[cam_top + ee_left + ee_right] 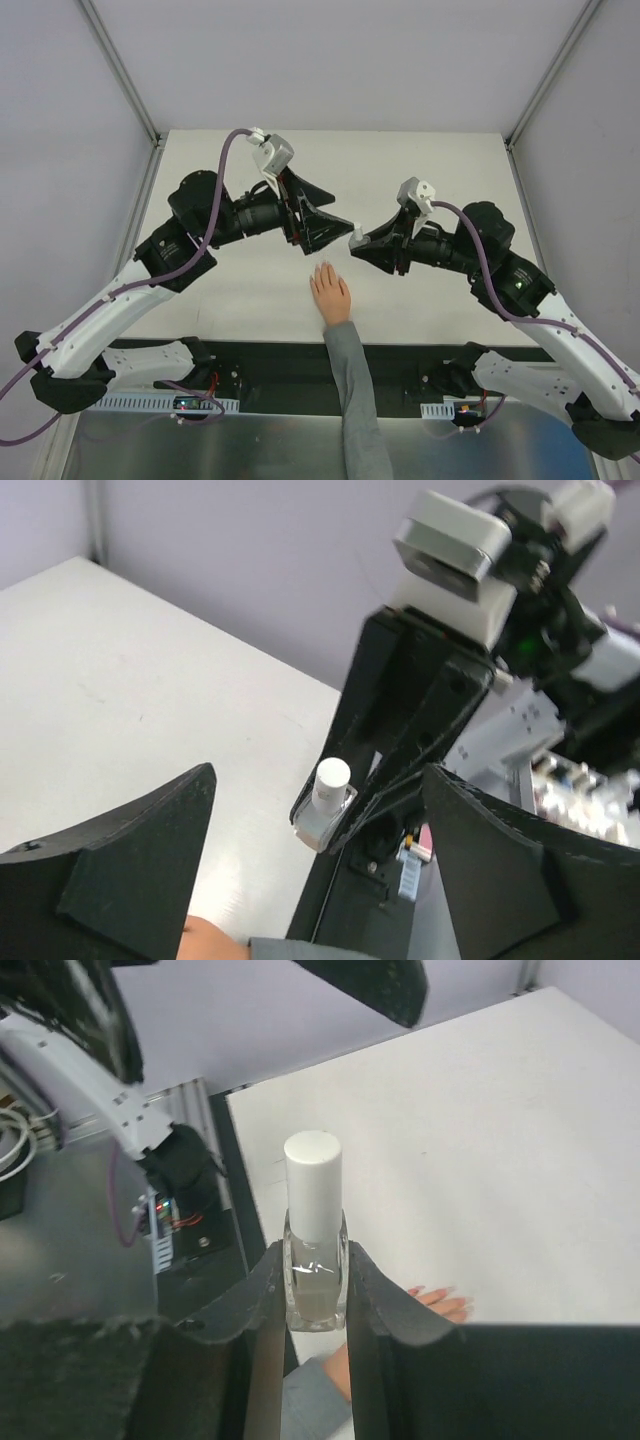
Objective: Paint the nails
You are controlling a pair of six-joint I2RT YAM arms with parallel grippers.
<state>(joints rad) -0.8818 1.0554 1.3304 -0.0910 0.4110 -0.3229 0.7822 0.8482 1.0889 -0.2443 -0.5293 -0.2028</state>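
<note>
Step in hand: uncapping, I judge. The right gripper is clamped on the clear bottle, white cap on. The left gripper gapes wide, empty, near that cap. The hand lies flat on the table close by, nails pointing away. Next: left closes squarely on cap, twists.

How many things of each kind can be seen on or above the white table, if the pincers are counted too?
Hand with grey sleeve: 1
Clear bottle with white cap: 1
Pincers: 2 (left pincer open, right pincer shut on the clear bottle)
Total: 4
</note>
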